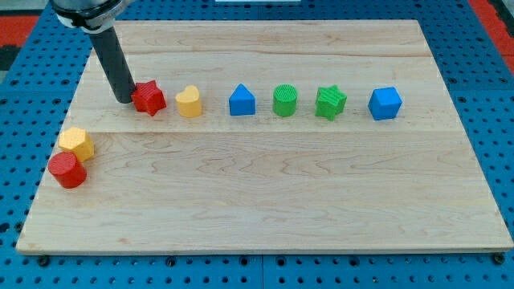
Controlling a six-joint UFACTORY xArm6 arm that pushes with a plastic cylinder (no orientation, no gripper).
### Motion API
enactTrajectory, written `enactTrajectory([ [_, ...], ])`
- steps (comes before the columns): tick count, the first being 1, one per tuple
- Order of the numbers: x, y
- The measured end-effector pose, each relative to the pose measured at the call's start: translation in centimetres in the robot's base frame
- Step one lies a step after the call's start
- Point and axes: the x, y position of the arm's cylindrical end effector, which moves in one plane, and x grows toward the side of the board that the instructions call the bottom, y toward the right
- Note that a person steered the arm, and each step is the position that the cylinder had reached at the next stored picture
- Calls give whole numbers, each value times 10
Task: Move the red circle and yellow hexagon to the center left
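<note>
Left of the red star [149,98] stands my black tip [125,100]; to its right run a yellow heart [189,102], blue triangular block [242,101], green cylinder [285,101], green star [330,103] and blue cube [385,103]. Below-left of the star: yellow hexagon [76,143], red circle [67,169]. The board [273,193] is pale wood-grained.

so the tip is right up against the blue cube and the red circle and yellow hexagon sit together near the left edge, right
Not quite. The camera view shows my tip against the red star, not the blue cube, which sits far off at the view's right end of the row. The rest holds: the red circle and yellow hexagon sit together near the left edge.
</note>
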Motion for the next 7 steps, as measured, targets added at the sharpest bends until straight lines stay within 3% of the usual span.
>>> enactTrajectory([
  [1, 6, -24],
  [2, 39, 8],
  [4, 150, 5],
  [5, 150, -35],
  [7, 177, -50],
])
